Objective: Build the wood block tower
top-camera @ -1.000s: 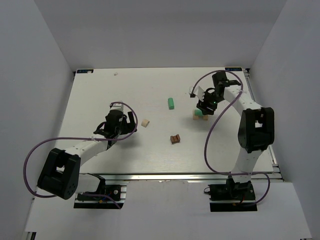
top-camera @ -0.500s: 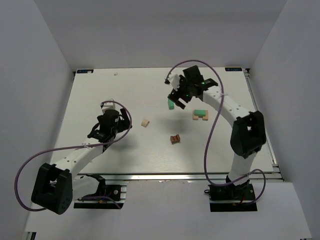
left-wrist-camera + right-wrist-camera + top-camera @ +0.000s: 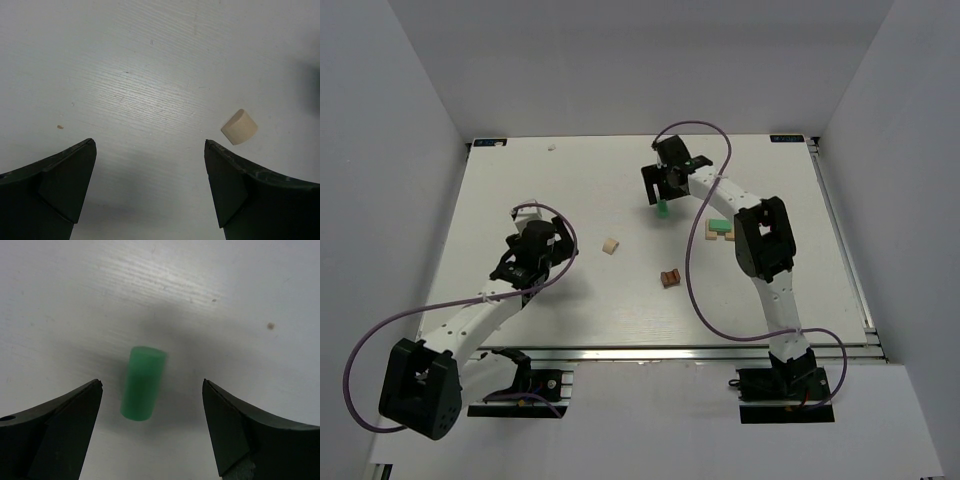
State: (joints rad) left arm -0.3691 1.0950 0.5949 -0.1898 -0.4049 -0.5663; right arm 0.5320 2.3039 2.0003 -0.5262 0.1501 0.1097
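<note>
Here, both hands are released and neither grasps anything. The right hand (image 3: 151, 384) hangs over the far middle of the surface (image 3: 570, 180), fingers spread wide on either side of the loose green block (image 3: 141, 390). That block lies flat on the surface between them, with bare surface showing on both sides, so neither finger touches it. It is slightly blurred in the right wrist view, with its long axis running away from the camera and tilted a little to the right.

The left hand (image 3: 149, 145) is over the left half of the surface, also wide open, with only bare surface between its fingers. The tan block (image 3: 239, 127) sits ahead of it and off to the right, beyond the right finger and clear of it. From above, this block lies alone near the middle of the surface, between the two arms.

The stack (image 3: 721, 231) stands to the right of the loose green block, close beside the right arm's forearm. It shows a second green block on top of tan wood. How many tan pieces lie beneath cannot be told from above.

The brown block (image 3: 669, 277) rests by itself nearer the arm bases, apart from the stack and the tan block, its notched shape just visible.

A small white speck (image 3: 551, 147) lies near the far left edge of the surface.
</note>
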